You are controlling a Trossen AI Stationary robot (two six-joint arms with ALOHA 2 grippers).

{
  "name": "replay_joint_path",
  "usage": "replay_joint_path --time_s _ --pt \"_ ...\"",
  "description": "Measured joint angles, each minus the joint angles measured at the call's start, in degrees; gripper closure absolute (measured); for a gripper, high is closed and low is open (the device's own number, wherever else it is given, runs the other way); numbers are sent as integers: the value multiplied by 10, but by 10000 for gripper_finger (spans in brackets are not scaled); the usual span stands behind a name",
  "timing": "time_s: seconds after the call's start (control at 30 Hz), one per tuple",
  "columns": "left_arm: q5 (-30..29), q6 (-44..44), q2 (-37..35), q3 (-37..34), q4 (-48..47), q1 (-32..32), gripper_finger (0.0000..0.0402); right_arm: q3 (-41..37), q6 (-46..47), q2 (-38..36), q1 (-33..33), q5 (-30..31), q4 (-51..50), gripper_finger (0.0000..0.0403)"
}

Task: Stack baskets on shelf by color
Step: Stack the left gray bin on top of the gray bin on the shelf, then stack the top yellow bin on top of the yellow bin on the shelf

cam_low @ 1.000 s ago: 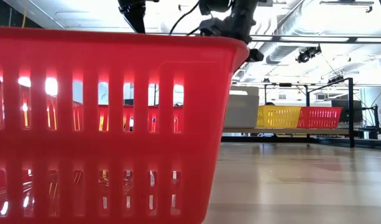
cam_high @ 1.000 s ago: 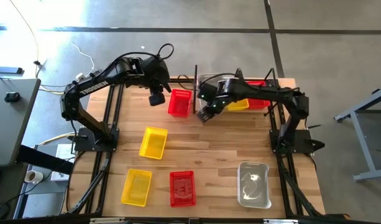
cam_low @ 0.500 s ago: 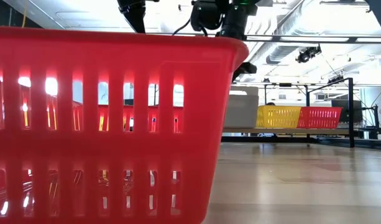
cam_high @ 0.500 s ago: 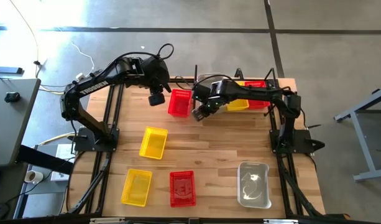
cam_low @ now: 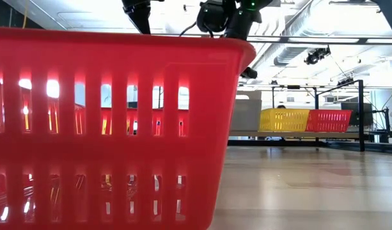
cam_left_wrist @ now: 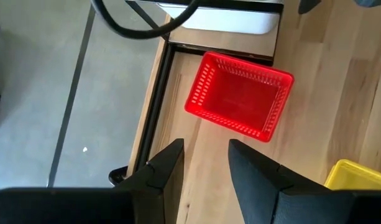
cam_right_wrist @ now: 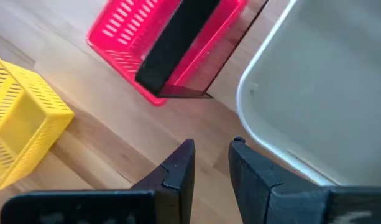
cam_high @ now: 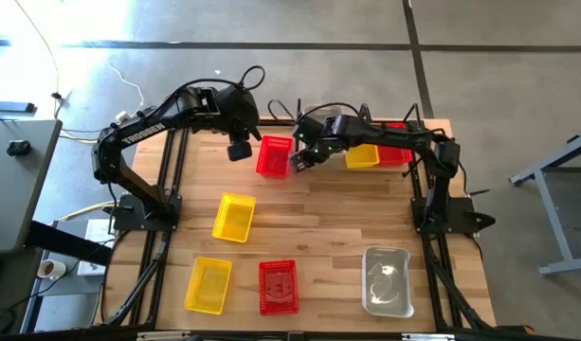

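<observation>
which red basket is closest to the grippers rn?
The red basket at the table's far edge, between the left gripper and right gripper. The other loose red one sits at the near edge.

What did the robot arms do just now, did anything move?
The right claw swung back across the table toward the red basket by the shelf, still empty and holding nothing. The left claw stayed hovering beside that basket, and all the baskets kept their places except the grey-white bin on the shelf, which shifted back slightly.

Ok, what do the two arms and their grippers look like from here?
Both arms are dark and jointed, on black tubular mounts. The left arm carries white lettering along its forearm, and black cables loop above its wrist. The left gripper and right gripper each have two flat, dark, blunt-tipped fingers.
</observation>
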Motion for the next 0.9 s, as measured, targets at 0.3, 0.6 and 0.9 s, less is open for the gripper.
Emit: replay_joint_path --time_s 0.3,0.6,0.9 --pt "6 -95 0 0 -59 0 286 51 11 -19 28 54 -84 320" --pt "12 -272 -51 -90 -92 -2 286 122 -53 -20 47 86 -155 320" --pt "34 -511 -130 -208 -90 -42 286 189 -194 -20 44 72 -209 320"
